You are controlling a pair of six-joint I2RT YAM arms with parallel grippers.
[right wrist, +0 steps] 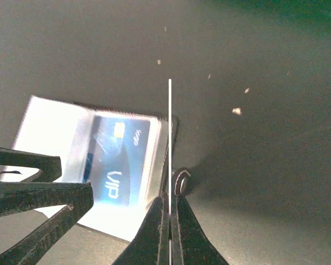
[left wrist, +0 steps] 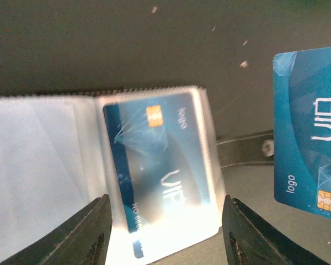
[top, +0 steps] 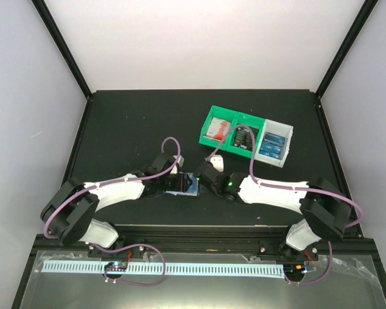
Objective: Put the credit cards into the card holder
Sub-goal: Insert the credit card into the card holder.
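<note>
Right gripper's (right wrist: 170, 201) credit card (right wrist: 169, 132) beside card holder (right wrist: 52, 124)

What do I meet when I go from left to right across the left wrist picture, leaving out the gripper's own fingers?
empty clear sleeve → blue card tucked inside the next sleeve → small snap button → second blue card, cut off by the right edge

You're looking at a matte black table (top: 128, 122), plain white walls (top: 199, 38), black corner posts (top: 63, 46), even light.
</note>
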